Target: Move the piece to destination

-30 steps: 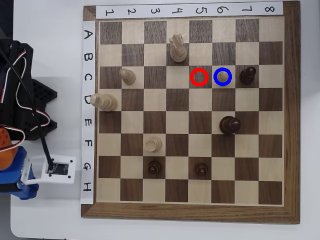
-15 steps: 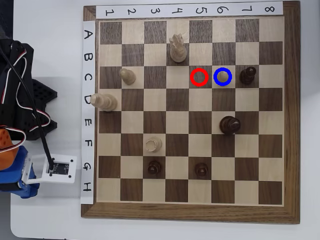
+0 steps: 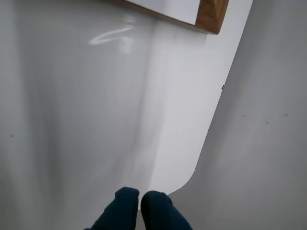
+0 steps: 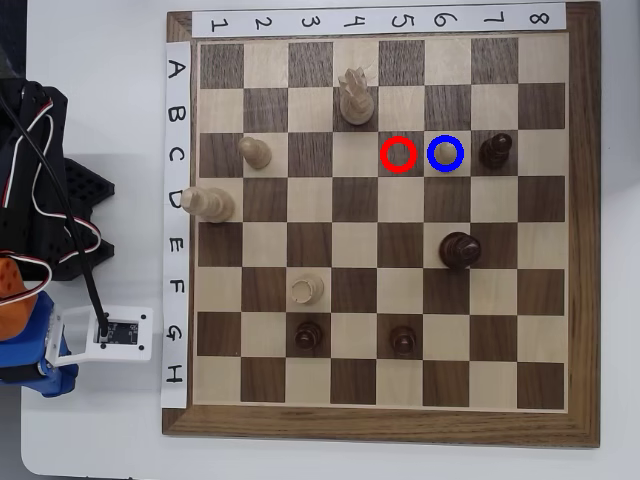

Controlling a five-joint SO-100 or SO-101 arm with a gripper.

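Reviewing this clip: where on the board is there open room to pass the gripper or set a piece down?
Rows A and H, plus column 8, are bare on the board. Crowded: row C around the blue ring, flanked by the red ring and a dark pawn. The gripper is off the board.

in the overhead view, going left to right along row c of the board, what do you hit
pale pawn → red ring → blue ring with a small pale piece inside it → dark pawn
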